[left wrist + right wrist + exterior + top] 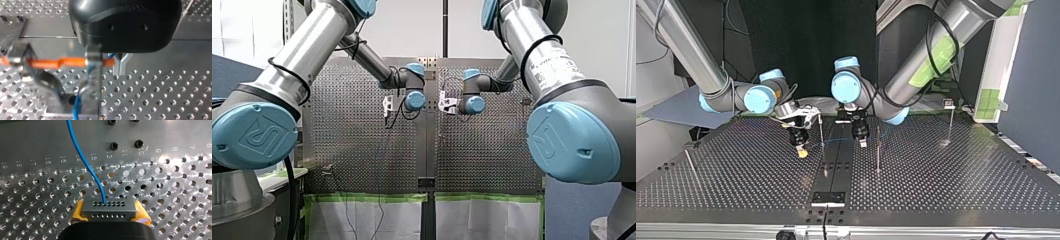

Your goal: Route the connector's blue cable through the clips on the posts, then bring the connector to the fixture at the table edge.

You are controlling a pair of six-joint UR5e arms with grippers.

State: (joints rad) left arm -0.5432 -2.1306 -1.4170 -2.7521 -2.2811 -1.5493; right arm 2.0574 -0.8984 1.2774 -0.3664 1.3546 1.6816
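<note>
One connector point(109, 207), one blue cable point(82, 157).

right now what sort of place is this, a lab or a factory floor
Probably a robotics lab test cell: a perforated metal table with thin posts standing on it, and two robot arms handling a blue cable over it.

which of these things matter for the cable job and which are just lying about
Job: grey rectangular connector with rows of holes; thin blue cable; thin metal posts with clips; flat metal fixture at the table edge.
Lying about: green tape patches on the white panel; black bolt heads.
</note>
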